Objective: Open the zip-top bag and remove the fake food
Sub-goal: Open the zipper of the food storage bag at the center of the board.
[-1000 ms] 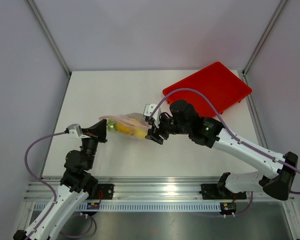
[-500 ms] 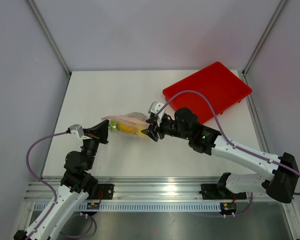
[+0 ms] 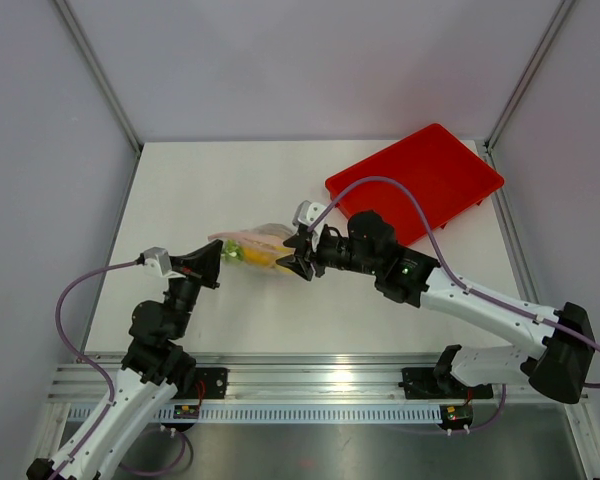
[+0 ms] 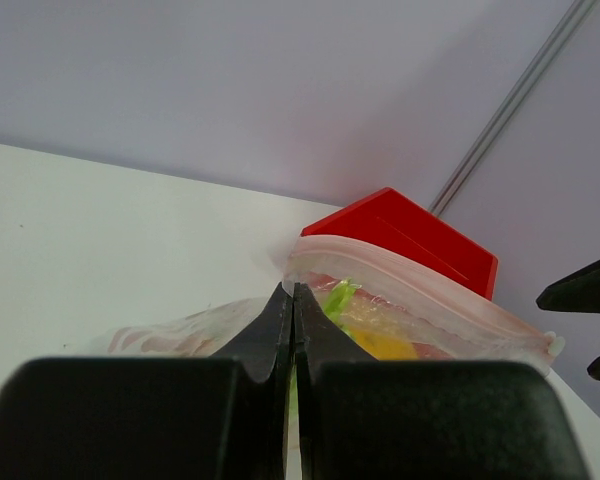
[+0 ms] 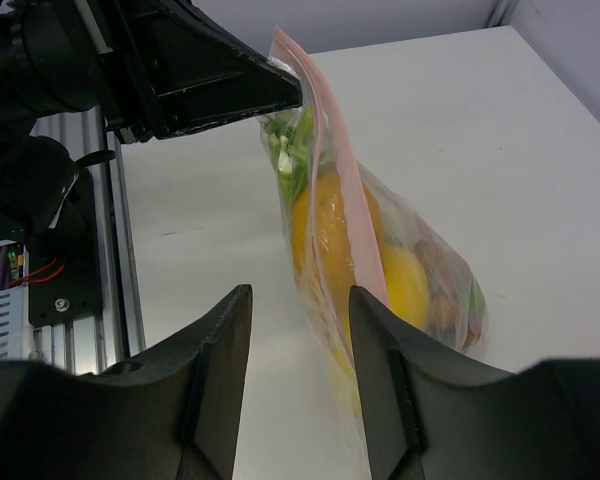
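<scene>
Worrying bit: left gripper (image 3: pixel 216 262) is clamped on the zip-top bag (image 3: pixel 257 250); right gripper (image 5: pixel 298 295), jaws apart, might pinch both lips together.

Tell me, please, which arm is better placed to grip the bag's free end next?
Right, probably. The left hand is shut on one corner of the zip-top bag; the right hand, fingers apart, sits at its other end beside the pink zip strip.

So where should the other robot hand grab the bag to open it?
The pink zip strip at the free right end of the zip-top bag, from the right. The left gripper pinches the other end, and the strip stands upright, thin.
</scene>
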{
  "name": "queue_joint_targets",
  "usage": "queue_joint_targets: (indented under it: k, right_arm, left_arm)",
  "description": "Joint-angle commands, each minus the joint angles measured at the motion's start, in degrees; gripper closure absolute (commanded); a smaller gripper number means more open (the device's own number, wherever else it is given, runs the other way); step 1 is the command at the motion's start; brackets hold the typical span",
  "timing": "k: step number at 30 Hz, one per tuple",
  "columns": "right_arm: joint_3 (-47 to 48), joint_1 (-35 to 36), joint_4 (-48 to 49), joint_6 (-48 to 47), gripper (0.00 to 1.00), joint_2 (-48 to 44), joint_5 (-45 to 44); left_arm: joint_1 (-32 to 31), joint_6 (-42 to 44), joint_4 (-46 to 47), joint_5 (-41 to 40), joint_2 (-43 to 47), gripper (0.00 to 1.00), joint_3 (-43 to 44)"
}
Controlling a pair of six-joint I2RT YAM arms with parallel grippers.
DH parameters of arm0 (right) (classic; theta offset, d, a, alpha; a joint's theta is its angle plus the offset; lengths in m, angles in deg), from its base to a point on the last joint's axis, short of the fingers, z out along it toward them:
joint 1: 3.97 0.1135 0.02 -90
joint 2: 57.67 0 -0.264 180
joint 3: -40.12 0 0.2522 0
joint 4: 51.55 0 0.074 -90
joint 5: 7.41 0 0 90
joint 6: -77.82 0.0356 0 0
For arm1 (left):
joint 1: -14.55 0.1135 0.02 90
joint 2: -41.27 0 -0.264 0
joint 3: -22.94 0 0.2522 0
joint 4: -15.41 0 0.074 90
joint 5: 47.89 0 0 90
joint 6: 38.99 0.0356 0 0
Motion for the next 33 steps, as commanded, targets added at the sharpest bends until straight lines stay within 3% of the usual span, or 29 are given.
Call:
queue_joint_targets:
  k: [1, 8, 17, 21, 28, 29, 33]
  right_arm:
    - [3.1, -0.1, -0.7, -0.6, 0.51, 1.3, 2.8]
    - [5.0, -0.1, -4.7, -2.0, 0.55, 3.5, 4.6]
    - [7.5, 0.4, -8.0, -3.8, 0.53, 7.2, 2.9]
    - [8.9, 1.0, -9.8, -4.7, 0.68, 8.6, 2.8]
    - [10.0, 1.6, -12.1, -6.3, 0.8, 9.3, 2.8]
    - [9.9, 1.6, -12.1, -6.3, 0.79, 9.2, 2.7]
    - [8.0, 1.6, -10.0, -6.0, 0.55, 6.8, 2.8]
  left_arm:
    - [0.2, 0.7, 4.4, 1.6, -0.6, 1.0, 0.3]
    - [0.2, 0.7, 4.5, 2.0, -0.8, 1.0, 0.5]
    - [0.2, 0.8, 4.5, 2.2, -0.6, 1.0, 0.3]
    - [0.2, 0.8, 4.4, 2.2, -0.5, 1.0, 0.3]
    - [0.2, 0.9, 4.3, 2.3, -0.7, 1.0, 0.5]
    - [0.2, 0.9, 4.2, 2.3, -0.6, 1.0, 0.5]
    - [0.2, 0.9, 4.4, 2.7, -0.6, 1.0, 0.5]
